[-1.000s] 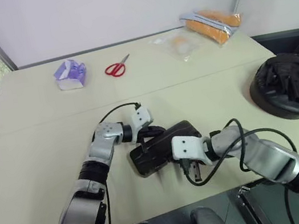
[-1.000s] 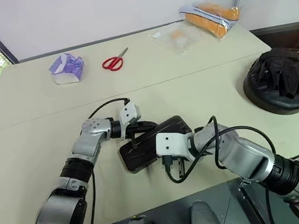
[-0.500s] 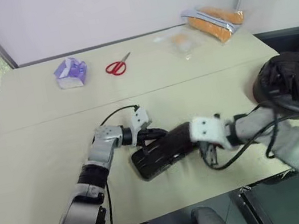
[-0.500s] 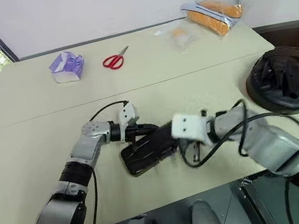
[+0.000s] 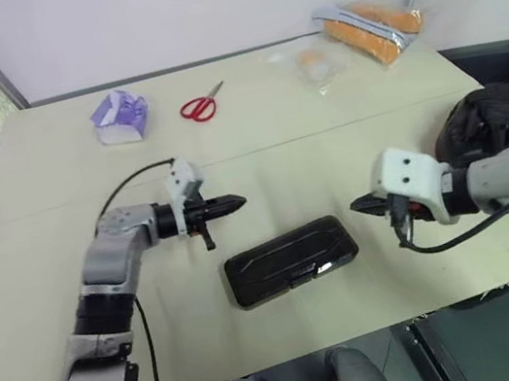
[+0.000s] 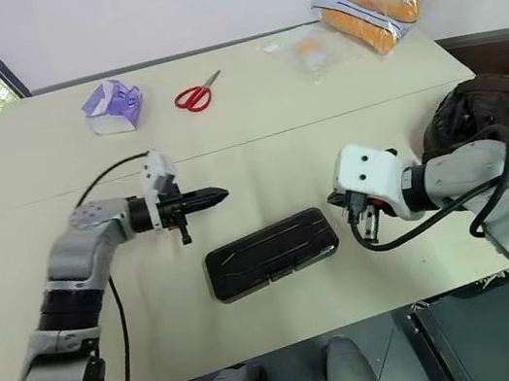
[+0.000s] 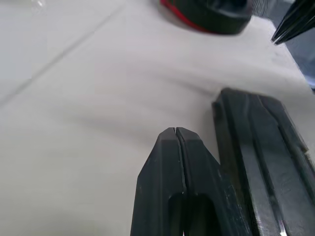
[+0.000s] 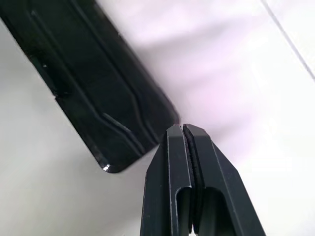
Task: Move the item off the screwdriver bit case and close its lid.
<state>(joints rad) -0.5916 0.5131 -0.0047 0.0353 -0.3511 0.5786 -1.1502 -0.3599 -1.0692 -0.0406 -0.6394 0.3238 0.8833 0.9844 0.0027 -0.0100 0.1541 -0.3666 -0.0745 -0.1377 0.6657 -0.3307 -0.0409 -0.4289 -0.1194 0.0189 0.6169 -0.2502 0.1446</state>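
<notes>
Screwdriver bit case shut on the table, both grippers empty and pressed closed.

The screwdriver bit case (image 5: pixel 291 259) lies flat near the front edge of the table (image 5: pixel 47 247) with its lid (image 6: pixel 269 247) down over it and nothing resting on top. The left gripper (image 5: pixel 233 203) hangs above the table just behind the case's left end, pointing toward the robot's right, its two black fingers pressed together and holding nothing. The right gripper (image 5: pixel 359 203) sits off the case's right end, apart from it, fingers likewise pressed together and empty. The black fabric bag (image 5: pixel 504 122) rests at the table's right edge, well apart from the case. At the far side lie red scissors (image 5: pixel 202 107), a purple packet (image 5: pixel 120 118) and an orange wrapped package (image 5: pixel 369 29).
</notes>
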